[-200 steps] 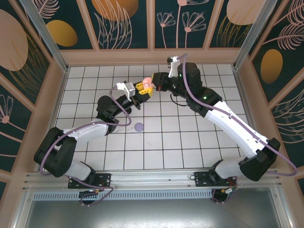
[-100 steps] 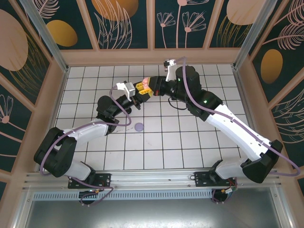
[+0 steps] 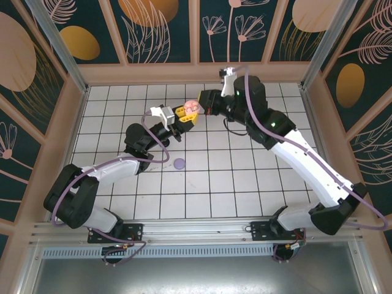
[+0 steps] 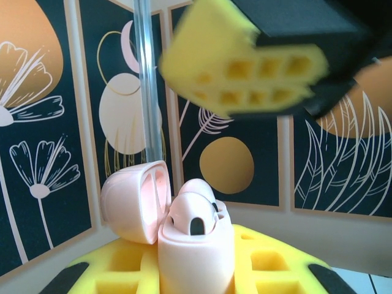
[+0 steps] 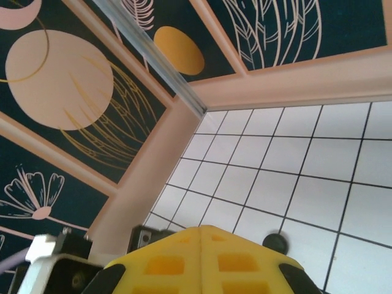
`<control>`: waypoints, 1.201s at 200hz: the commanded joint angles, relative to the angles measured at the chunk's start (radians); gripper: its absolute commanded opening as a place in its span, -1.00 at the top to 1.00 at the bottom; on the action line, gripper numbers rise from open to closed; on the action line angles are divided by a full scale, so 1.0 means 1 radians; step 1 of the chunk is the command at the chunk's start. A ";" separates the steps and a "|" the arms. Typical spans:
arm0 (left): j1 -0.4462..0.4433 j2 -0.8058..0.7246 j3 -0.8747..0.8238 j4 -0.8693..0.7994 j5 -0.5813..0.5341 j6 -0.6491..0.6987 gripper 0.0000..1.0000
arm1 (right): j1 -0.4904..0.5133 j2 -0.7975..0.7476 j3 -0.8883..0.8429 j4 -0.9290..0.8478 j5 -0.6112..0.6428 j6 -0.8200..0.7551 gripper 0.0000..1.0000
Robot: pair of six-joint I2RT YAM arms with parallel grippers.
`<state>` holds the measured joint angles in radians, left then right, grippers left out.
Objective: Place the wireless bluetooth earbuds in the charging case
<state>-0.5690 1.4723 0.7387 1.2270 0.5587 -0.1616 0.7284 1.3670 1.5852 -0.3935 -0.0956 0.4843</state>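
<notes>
My left gripper [image 3: 185, 116] is shut on a pink charging case [image 3: 192, 108] and holds it upright above the tiles. In the left wrist view the case [image 4: 196, 257] sits between the yellow fingers [image 4: 116, 269], with its lid [image 4: 131, 205] swung open to the left. Two pink earbuds [image 4: 195, 211] sit in its wells, heads poking out. My right gripper [image 3: 201, 102] hovers just above and beyond the case, its yellow pads [image 4: 245, 76] pressed together with nothing between them. They also meet flat in the right wrist view [image 5: 202, 236].
A lilac round case [image 3: 179, 163] lies on the white tiles in front of the left arm. Patterned walls enclose the floor on three sides.
The right gripper pushed in toward the pink case, then lifted up and back from it. The left gripper held the case still.
</notes>
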 commanded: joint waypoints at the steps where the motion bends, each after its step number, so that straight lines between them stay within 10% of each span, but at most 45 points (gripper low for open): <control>1: -0.007 -0.012 0.007 0.003 0.048 0.025 1.00 | -0.022 0.087 0.120 -0.111 -0.011 -0.057 0.85; 82: -0.007 -0.006 0.030 -0.051 0.069 0.025 1.00 | -0.039 0.398 0.506 -0.468 -0.091 -0.170 0.91; 141: -0.007 0.017 0.059 -0.046 0.012 -0.004 1.00 | 0.045 0.115 0.082 -0.388 -0.005 -0.085 0.98; 240: -0.008 0.087 0.049 -0.073 0.003 -0.065 1.00 | -0.104 -0.174 -0.229 -0.163 0.155 0.086 0.83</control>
<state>-0.5781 1.5200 0.7700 1.1412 0.5850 -0.1902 0.6636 1.2446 1.4170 -0.6144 0.0116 0.5259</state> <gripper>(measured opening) 0.222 0.068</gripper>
